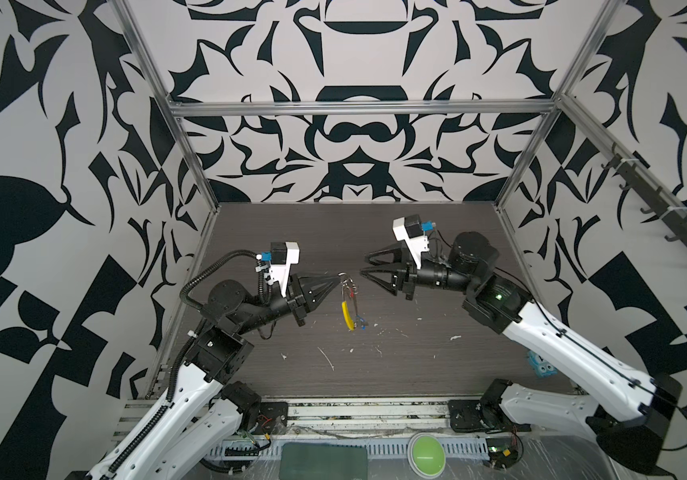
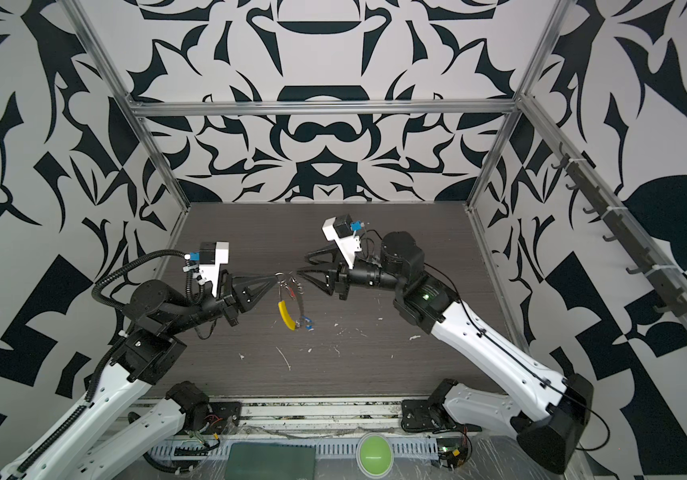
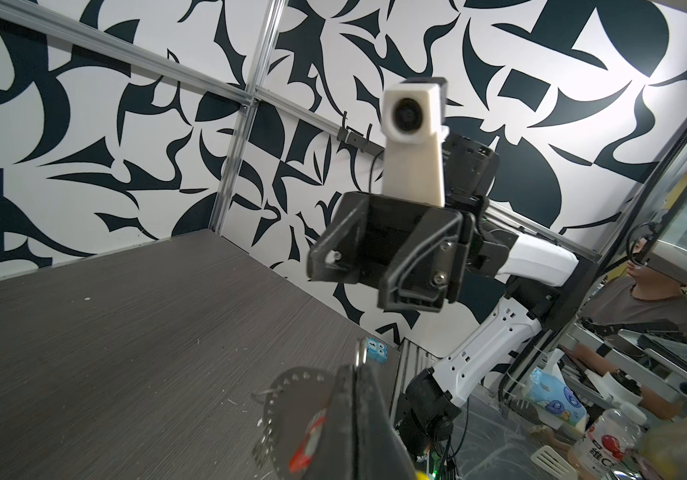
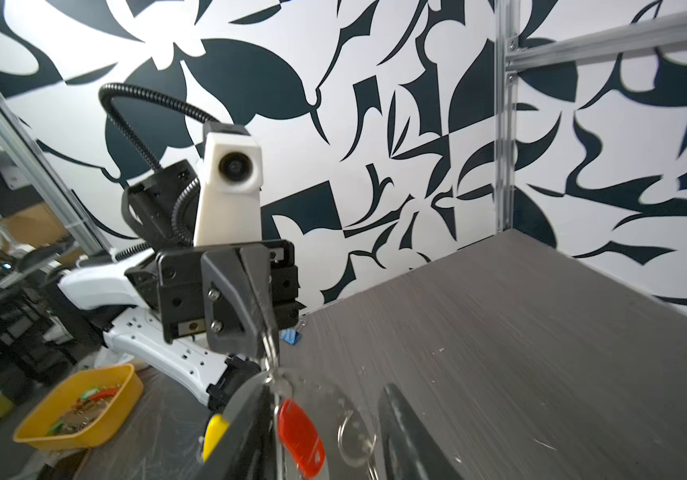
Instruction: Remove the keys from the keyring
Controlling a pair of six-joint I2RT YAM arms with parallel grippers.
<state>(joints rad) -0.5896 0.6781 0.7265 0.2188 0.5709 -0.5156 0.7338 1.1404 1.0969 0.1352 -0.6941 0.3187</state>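
Observation:
The keyring (image 1: 354, 305) (image 2: 298, 303), a thin wire loop with a yellow sleeve (image 1: 348, 316) (image 2: 286, 315), hangs above the table from my left gripper (image 1: 339, 276) (image 2: 276, 276). That gripper is shut on the loop's top. The red-headed key (image 1: 352, 293) (image 2: 292, 293) hangs near the top of the loop and the blue-headed key (image 1: 361, 323) (image 2: 307, 322) at its bottom. My right gripper (image 1: 364, 264) (image 2: 302, 266) is open beside the loop's top. In the right wrist view the red key (image 4: 300, 436) lies between its spread fingers (image 4: 412, 436). The left wrist view shows the notched wire (image 3: 292, 376) and red key (image 3: 308, 440) beside the shut jaws.
A light-blue block (image 1: 541, 365) (image 3: 376, 350) lies at the table's right edge by the right arm. White scraps (image 1: 327, 357) dot the dark tabletop. A yellow tray (image 4: 80, 407) stands beyond the table's edge in the right wrist view. A round green thing (image 1: 427, 453) sits beyond the front rail.

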